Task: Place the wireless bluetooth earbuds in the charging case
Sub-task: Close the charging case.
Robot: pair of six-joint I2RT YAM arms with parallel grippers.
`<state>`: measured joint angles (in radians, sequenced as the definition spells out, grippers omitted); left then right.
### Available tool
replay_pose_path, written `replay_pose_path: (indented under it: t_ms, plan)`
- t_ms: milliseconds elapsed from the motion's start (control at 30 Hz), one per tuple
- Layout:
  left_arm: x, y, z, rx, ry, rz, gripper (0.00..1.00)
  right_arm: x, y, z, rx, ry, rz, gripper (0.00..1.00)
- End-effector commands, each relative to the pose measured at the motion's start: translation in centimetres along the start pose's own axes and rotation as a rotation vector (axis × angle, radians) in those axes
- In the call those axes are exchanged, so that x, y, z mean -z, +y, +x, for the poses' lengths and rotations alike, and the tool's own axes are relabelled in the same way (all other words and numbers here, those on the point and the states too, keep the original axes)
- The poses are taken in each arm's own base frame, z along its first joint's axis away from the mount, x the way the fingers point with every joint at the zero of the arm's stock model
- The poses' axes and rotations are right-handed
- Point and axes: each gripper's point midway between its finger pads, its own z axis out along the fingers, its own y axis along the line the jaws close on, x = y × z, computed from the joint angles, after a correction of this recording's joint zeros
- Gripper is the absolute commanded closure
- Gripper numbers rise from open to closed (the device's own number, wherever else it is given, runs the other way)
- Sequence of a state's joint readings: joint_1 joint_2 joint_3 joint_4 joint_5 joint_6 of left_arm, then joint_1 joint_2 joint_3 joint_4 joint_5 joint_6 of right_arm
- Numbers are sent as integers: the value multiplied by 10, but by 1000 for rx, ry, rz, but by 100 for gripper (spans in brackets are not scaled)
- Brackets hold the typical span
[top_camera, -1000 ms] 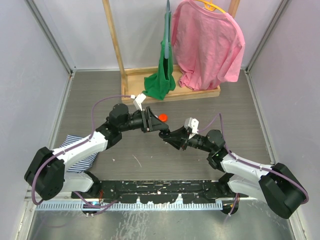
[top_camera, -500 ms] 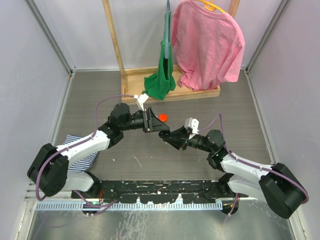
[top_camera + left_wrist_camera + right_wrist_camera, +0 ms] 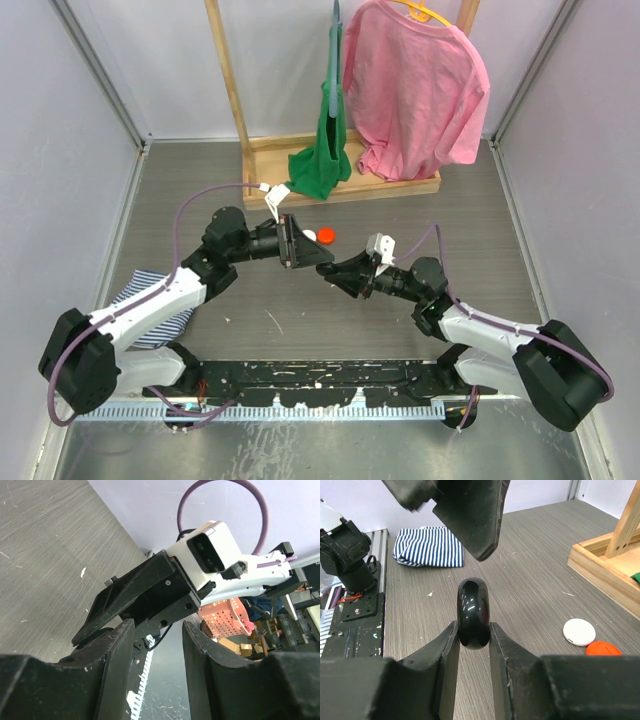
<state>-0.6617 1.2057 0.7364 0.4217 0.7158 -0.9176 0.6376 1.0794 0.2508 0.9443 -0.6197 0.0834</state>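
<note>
Nearest, in the right wrist view: right pincer (image 3: 474,630) pinching a glossy black case (image 3: 473,607), upright between its fingers. Just beyond, tip to tip with it over mid-bench (image 3: 535,555): left pincer (image 3: 318,258), spread, nothing between (gap plain in its own view). Farther right, lying flat: white disc (image 3: 579,631) just beside a red disc (image 3: 603,649). Far back: striped cloth (image 3: 427,546).

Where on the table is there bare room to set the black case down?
Bare tabletop between the rack base and the right arm, and another patch between the left wall and the rack. Crowded at centre: left gripper and right gripper nearly meet beside the white disc and red disc.
</note>
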Motion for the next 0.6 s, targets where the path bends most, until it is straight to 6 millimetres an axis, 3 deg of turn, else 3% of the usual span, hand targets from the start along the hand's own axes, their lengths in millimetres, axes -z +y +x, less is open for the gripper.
replay_pose_path:
  t_ms: [0, 167, 433, 567]
  plan:
    - [6, -27, -13, -129, -30, 60, 54, -8, -2, -27, 40, -65, -9, 77]
    - [18, 5, -18, -202, -94, -142, 43, -10, -12, -22, 6, -29, 34, 77]
    - [98, 101, -37, -304, -336, -747, 22, -22, -45, 6, -128, 118, 178, 77]
    - [129, 123, -32, -352, -368, -897, 19, -23, -63, 27, -210, 197, 273, 77]
